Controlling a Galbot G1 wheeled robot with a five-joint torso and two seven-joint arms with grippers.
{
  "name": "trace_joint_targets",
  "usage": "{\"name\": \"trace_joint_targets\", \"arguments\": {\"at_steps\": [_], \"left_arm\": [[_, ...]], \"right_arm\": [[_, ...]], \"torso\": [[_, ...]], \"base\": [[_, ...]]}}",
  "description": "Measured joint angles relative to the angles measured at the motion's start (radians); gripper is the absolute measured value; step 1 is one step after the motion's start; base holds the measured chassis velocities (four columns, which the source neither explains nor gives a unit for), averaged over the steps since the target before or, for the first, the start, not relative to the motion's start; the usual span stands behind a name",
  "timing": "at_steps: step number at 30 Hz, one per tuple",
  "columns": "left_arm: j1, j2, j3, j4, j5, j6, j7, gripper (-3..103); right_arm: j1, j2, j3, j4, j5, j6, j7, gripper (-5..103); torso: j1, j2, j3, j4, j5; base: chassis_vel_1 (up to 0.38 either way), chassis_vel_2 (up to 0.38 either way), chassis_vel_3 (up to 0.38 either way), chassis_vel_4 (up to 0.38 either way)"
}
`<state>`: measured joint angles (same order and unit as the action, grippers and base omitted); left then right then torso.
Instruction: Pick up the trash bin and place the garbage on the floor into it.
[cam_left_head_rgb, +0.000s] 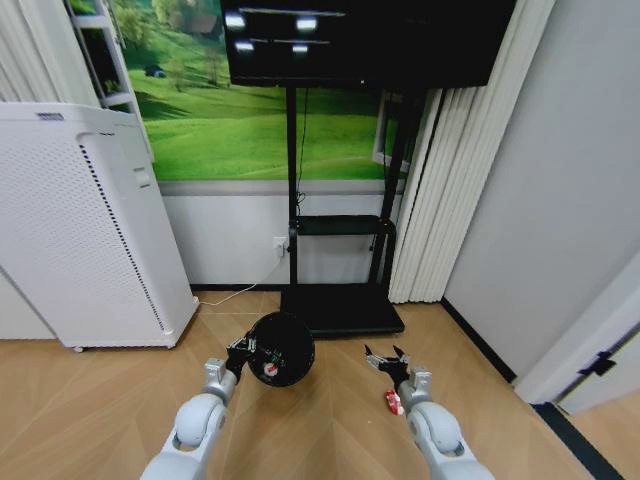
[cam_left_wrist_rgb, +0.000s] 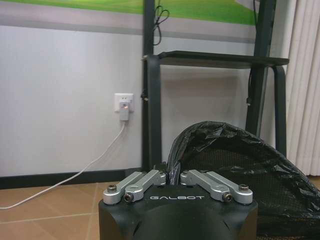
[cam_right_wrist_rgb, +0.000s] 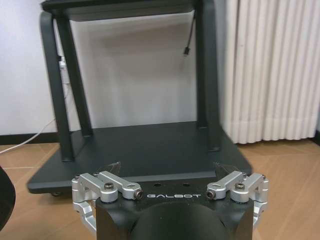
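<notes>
Head view: left gripper (cam_left_head_rgb: 240, 352) clenched on the trash bin (cam_left_head_rgb: 281, 348) rim at nine o'clock, red garbage (cam_left_head_rgb: 394, 402) on the floor (cam_left_head_rgb: 330, 420). Right wrist view: right gripper (cam_right_wrist_rgb: 170, 172) released; keep the bin level

One trash bin (cam_left_head_rgb: 281, 348) at left gripper (cam_left_head_rgb: 240, 354); two red-white garbage pieces: one inside bin (cam_left_head_rgb: 271, 369), one under right gripper (cam_left_head_rgb: 386, 362), on floor (cam_left_head_rgb: 392, 402).
</notes>
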<state>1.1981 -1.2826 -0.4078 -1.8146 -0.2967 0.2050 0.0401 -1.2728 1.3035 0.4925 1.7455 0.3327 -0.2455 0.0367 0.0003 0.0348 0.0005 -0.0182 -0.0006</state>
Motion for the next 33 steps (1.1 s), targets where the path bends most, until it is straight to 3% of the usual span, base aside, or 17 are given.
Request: {"name": "trace_joint_targets", "arguments": {"at_steps": [3,5,12,13,19,33], "left_arm": [[-0.004,-0.001,0.001,0.005,-0.001,0.000,0.000,7],[-0.005,-0.006,0.001,0.010,-0.002,0.000,0.000,7],[-0.005,-0.017,0.001,0.014,-0.003,0.000,0.004,7],[-0.005,-0.019,0.001,0.014,-0.003,0.000,0.004,7],[-0.002,-0.016,0.003,0.005,-0.003,-0.001,0.002,7],[0.028,0.006,0.001,-0.023,-0.003,-0.004,0.005,7]], "right_arm": [[-0.002,0.003,-0.002,-0.010,-0.013,0.020,0.000,100],[-0.003,0.007,-0.009,-0.038,-0.066,0.073,-0.016,100],[-0.019,0.004,-0.036,-0.111,-0.108,0.048,-0.084,100],[-0.009,0.007,-0.056,-0.192,-0.113,0.038,-0.114,100],[0.047,0.060,-0.094,-0.428,-0.067,0.036,-0.084,100],[0.164,0.119,-0.091,-0.655,-0.061,0.055,-0.065,100]], "torso": [[0.000,0.000,0.000,0.0000,0.0009],[0.000,0.000,0.000,0.0000,0.0010],[0.000,0.000,0.000,-0.0005,0.0010],[0.000,0.000,0.000,-0.0002,0.0003],[0.000,0.000,0.000,0.0005,0.0002],[0.000,0.000,0.000,0.0001,0.0005]], "base": [[-0.250,-0.240,0.251,0.251],[-0.263,-0.260,0.279,0.264],[-0.193,-0.191,0.190,0.181],[-0.006,-0.055,0.066,0.032],[0.063,0.051,-0.064,-0.013],[0.015,0.013,-0.011,-0.008]]}}
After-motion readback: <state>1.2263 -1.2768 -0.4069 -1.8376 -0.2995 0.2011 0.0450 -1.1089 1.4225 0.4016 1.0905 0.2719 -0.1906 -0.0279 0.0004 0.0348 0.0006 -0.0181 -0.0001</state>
